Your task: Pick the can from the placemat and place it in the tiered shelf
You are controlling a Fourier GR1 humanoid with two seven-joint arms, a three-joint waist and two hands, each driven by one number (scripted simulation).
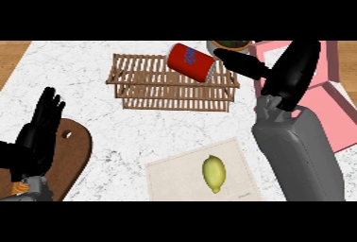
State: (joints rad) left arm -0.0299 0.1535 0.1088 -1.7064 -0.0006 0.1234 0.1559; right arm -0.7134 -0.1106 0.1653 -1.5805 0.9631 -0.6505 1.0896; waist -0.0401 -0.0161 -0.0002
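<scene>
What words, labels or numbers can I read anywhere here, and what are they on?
Red can: a blue mark on its side, too blurred to read.
Placemat: a faint mark near its lower right corner, too small to read.
Lemon, wooden shelf, cutting board: no writing visible.
Nothing else shows readable text.

White marble counter (160,132), wooden tiered shelf (171,87), beige placemat (174,179) with lemon (214,173), brown cutting board (73,156), pink rack (335,108)

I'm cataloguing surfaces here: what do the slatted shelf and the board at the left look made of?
The tiered slatted brown shelf looks like light, matte wood: thin parallel slats on rails. The rounded dark brown board looks like darker, smooth wood, with a hanging hole; it could be another material.
</scene>
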